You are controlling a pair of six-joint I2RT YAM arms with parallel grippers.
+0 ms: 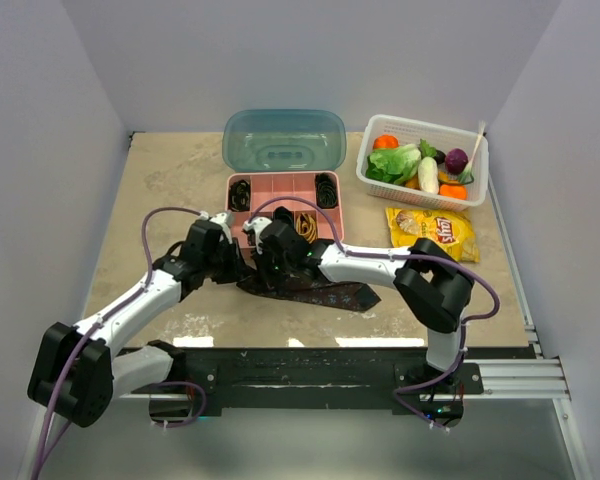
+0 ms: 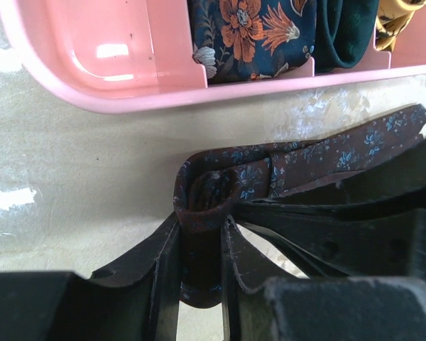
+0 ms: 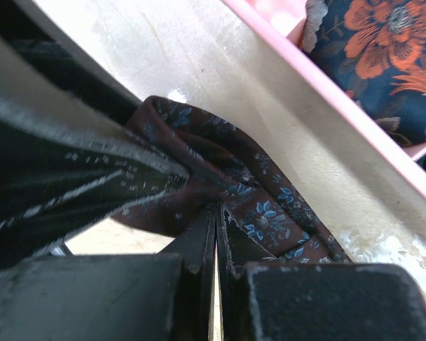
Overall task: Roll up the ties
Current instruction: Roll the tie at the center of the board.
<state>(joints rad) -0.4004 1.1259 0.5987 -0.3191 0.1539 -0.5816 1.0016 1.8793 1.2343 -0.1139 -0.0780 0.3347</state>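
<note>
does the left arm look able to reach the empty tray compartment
Probably yes: the left hand, gripping the rolled tie, sits beside the pink tray, with only bare table before its empty compartment.

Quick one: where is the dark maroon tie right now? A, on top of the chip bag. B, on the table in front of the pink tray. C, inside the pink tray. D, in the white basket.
B: the maroon tie lies on the table just in front of the pink tray, outside its compartments, with its rolled end pinched in the left gripper.
</note>
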